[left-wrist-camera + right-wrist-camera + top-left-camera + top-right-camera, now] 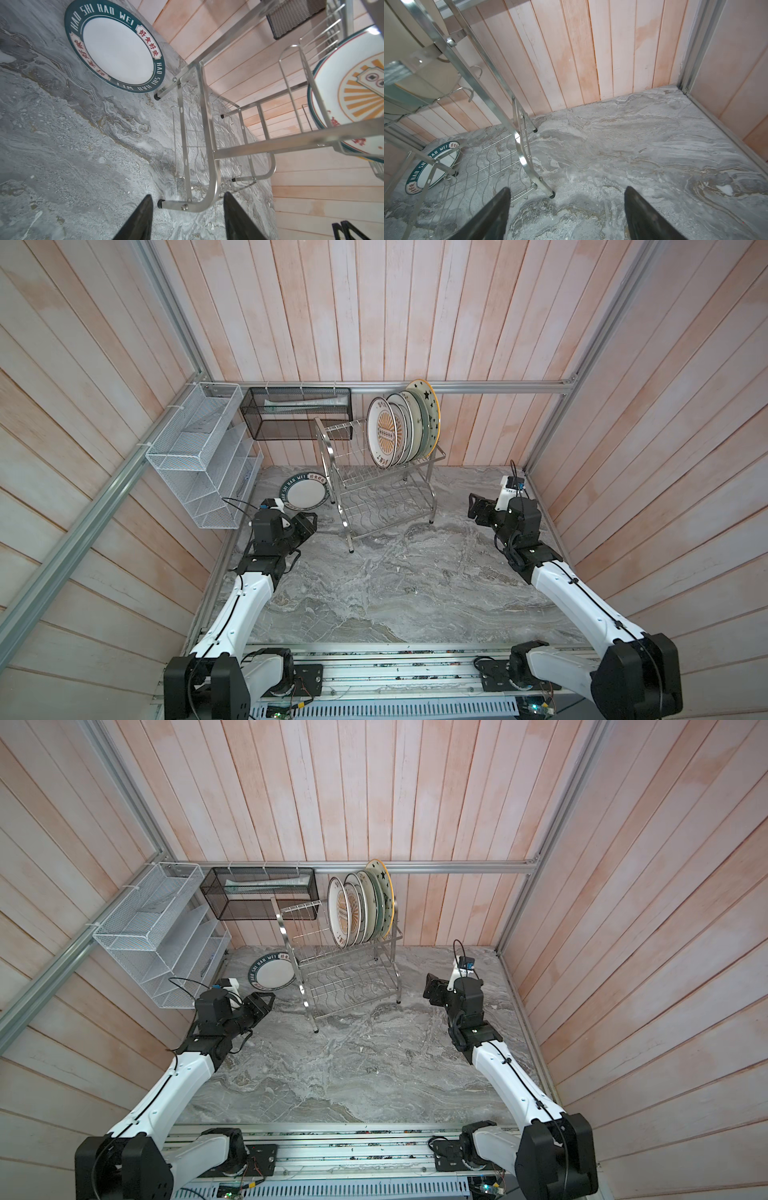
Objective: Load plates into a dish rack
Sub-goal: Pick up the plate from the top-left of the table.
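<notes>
Since the last plate (302, 494) lies flat on the bench (374, 593) just left of the dish rack (376, 489) in both top views, while the other plates (401, 431) stand in the upper tier, the left hand (309, 519), spread and empty, may only shove it along. From the left wrist, the plate's rim sits almost against a rack foot (156, 96), so a lift could snag the frame. From the right wrist, the right hand (568, 189) hovers spread and empty, touching nothing, so a nudged rack would probably slide.
</notes>
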